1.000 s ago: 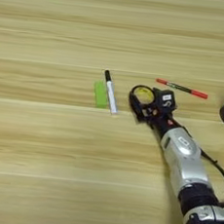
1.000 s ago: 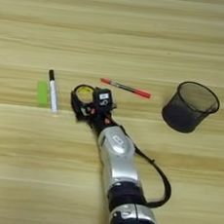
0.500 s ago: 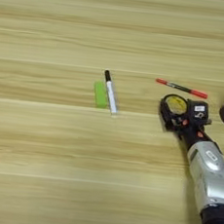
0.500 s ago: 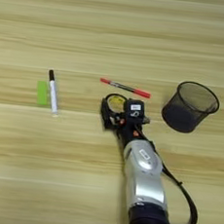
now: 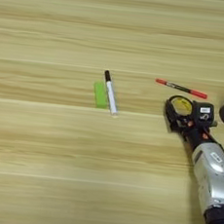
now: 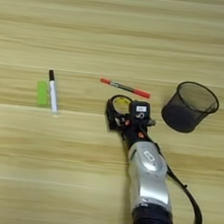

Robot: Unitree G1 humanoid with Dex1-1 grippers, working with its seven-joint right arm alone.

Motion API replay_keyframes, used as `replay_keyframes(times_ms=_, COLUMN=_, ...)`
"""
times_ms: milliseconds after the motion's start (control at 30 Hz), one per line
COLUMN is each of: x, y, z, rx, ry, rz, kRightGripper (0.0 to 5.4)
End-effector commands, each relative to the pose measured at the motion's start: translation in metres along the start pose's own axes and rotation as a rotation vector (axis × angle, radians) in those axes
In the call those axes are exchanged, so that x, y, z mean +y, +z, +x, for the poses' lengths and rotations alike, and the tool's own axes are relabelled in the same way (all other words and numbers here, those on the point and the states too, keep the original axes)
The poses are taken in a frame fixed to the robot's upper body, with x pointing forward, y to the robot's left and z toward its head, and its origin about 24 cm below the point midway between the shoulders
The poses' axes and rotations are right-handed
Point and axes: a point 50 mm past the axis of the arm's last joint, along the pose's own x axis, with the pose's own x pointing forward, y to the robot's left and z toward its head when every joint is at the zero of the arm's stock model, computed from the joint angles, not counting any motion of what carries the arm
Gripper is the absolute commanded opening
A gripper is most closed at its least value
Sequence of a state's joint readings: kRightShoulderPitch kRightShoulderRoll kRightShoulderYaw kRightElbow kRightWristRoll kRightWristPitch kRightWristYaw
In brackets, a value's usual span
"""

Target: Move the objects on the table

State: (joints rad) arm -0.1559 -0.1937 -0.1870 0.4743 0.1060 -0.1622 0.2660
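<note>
The end effector [image 6: 120, 111] is gripping the black tape roll [image 6: 118, 104] on the worktop [image 6: 117, 31], beside the red-capped pen [image 6: 124, 88]. The marker [image 6: 53, 91], green block [image 6: 42, 92] and mesh pen cup [image 6: 189, 106] are resting untouched; most objects are, by judgement, awaiting relocation.

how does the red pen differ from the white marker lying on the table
The red pen is thin, red at both ends with a dark middle, and lies nearly crosswise, just beyond the tape roll. The white marker is thicker, white-bodied with a black cap at its far end, and lies roughly front to back, right beside the green block. The pen is nearer the pen cup. Both lie flat on the table, away from the tool.
</note>
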Motion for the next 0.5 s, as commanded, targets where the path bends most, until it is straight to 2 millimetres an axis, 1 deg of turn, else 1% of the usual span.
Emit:
replay_keyframes(times_ms=33, x=-0.002, y=0.023, z=0.01, rx=-0.082, ry=-0.002, rz=-0.032, kRightGripper=4.75)
replay_keyframes(times_ms=167, x=0.0, y=0.025, z=0.011, rx=-0.099, ry=0.008, rz=-0.031, kRightGripper=5.12)
replay_keyframes(times_ms=267, x=0.002, y=0.032, z=0.01, rx=-0.138, ry=0.019, rz=-0.033, kRightGripper=5.37)
replay_keyframes(times_ms=400, x=0.006, y=0.042, z=0.009, rx=-0.201, ry=0.03, rz=-0.04, kRightGripper=5.37)
replay_keyframes(times_ms=500, x=0.014, y=0.053, z=0.006, rx=-0.268, ry=0.053, rz=-0.045, kRightGripper=5.37)
